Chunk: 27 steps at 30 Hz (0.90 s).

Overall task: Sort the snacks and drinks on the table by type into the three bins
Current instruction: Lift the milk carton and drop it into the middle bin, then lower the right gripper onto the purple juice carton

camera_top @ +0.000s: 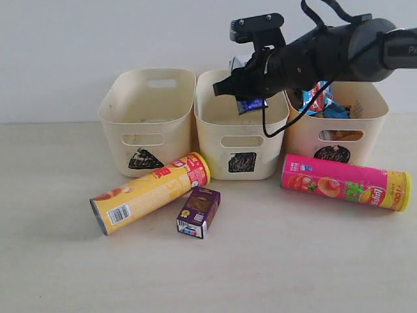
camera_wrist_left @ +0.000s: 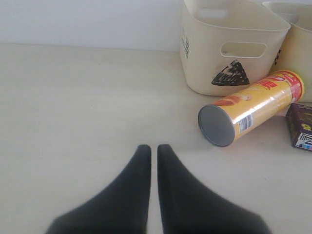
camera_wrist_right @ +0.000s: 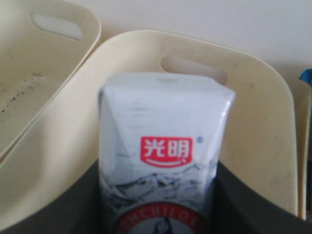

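My right gripper (camera_top: 251, 91) is shut on the white and blue carton (camera_wrist_right: 163, 146) and holds it over the middle bin (camera_top: 241, 151), the one marked with a square. The carton (camera_top: 249, 103) shows just above that bin's rim. The yellow chip tube (camera_top: 151, 192) and the dark purple carton (camera_top: 199, 212) lie on the table (camera_top: 293, 261) before the triangle bin (camera_top: 148, 117). The pink chip tube (camera_top: 345, 181) lies before the circle bin (camera_top: 339, 134), which holds blue packets (camera_top: 319, 98). My left gripper (camera_wrist_left: 153, 148) is shut and empty, well above bare table, left of the yellow tube (camera_wrist_left: 251, 109).
The triangle bin (camera_wrist_left: 229, 53) stands behind the yellow tube in the left wrist view, with the purple carton (camera_wrist_left: 300, 124) at the frame edge. A black cable (camera_top: 277, 127) hangs from the right arm over the middle bin's right rim.
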Available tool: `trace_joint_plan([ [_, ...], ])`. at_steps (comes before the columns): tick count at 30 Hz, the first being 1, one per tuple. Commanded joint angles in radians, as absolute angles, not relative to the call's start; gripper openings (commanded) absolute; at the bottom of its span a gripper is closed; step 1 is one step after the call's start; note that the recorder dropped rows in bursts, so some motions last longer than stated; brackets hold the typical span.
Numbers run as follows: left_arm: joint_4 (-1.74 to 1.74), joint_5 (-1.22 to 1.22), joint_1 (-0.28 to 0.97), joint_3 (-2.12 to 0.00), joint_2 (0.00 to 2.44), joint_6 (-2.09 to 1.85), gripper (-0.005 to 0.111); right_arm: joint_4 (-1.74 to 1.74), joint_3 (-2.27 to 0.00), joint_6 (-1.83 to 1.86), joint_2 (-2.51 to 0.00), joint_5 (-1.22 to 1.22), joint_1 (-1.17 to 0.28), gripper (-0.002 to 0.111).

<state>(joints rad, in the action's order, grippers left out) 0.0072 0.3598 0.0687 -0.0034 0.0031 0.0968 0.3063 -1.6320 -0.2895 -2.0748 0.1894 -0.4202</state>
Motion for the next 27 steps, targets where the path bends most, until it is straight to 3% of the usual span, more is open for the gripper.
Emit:
trace_joint_plan([
  [1, 0.012, 0.36, 0.066, 0.0, 0.0, 0.105, 0.004, 0.32, -1.639, -0.285, -2.096, 0.094, -0.416, 0.022],
  [4, 0.012, 0.36, 0.066, 0.0, 0.0, 0.105, 0.004, 0.32, -1.639, -0.285, -2.117, 0.059, -0.416, 0.061],
  [5, 0.012, 0.36, 0.066, 0.0, 0.0, 0.105, 0.004, 0.32, -1.639, -0.283, -2.122, 0.059, -0.416, 0.067],
  [12, 0.012, 0.36, 0.066, 0.0, 0.0, 0.105, 0.004, 0.32, -1.639, -0.278, -2.119, 0.088, -0.416, 0.068],
  [17, 0.012, 0.36, 0.066, 0.0, 0.0, 0.105, 0.004, 0.324, -1.639, -0.275, -2.079, 0.203, -0.416, 0.057],
  [21, 0.012, 0.36, 0.066, 0.0, 0.0, 0.105, 0.004, 0.324, -1.639, -0.274, -1.998, 0.36, -0.418, 0.024],
  [27, 0.012, 0.36, 0.066, 0.0, 0.0, 0.105, 0.004, 0.324, -1.639, -0.259, -1.928, 0.553, -0.419, 0.0],
])
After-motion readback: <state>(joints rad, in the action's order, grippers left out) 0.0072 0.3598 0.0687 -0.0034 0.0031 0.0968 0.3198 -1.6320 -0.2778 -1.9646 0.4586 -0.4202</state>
